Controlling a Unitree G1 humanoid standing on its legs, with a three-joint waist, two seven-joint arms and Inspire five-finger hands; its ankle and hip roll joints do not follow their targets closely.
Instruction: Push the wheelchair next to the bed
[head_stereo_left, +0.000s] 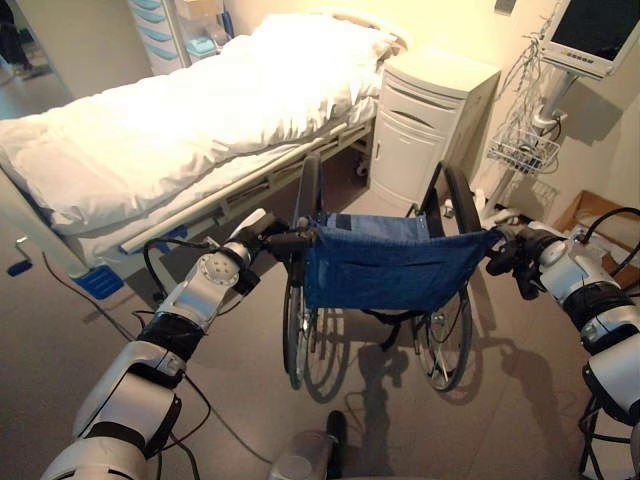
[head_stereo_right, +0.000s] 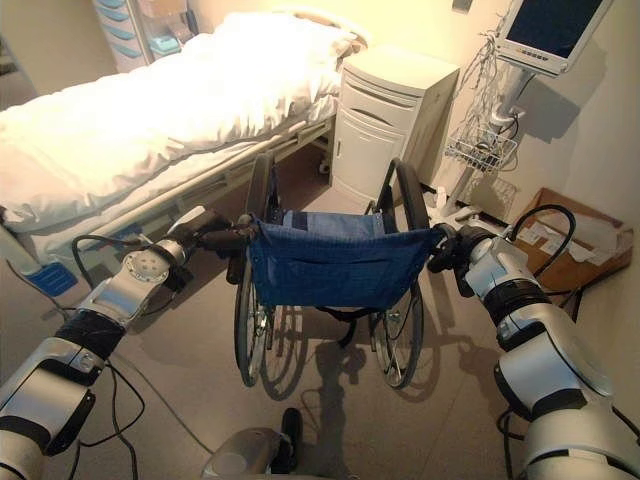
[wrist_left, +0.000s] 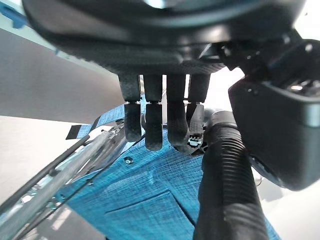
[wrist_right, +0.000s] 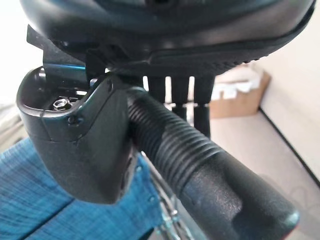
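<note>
The wheelchair (head_stereo_left: 390, 265) has a blue cloth backrest and black wheels and stands in the middle of the floor with its back towards me. Its front points at the gap between the bed (head_stereo_left: 180, 110) and a white cabinet. My left hand (head_stereo_left: 258, 240) is shut on the left push handle (wrist_left: 225, 180), a ribbed black grip lying between thumb and fingers (wrist_left: 152, 127). On the other side, my right hand (head_stereo_left: 512, 255) is curled round the right push handle (wrist_right: 200, 165). The bed carries a white duvet and runs along the left, close ahead of the chair's left wheel.
A white bedside cabinet (head_stereo_left: 425, 125) stands straight ahead of the chair. To the right are a monitor stand (head_stereo_left: 590, 35) with a wire basket (head_stereo_left: 522, 152) and a cardboard box (head_stereo_right: 570, 240). A drawer cart (head_stereo_left: 160, 30) stands beyond the bed.
</note>
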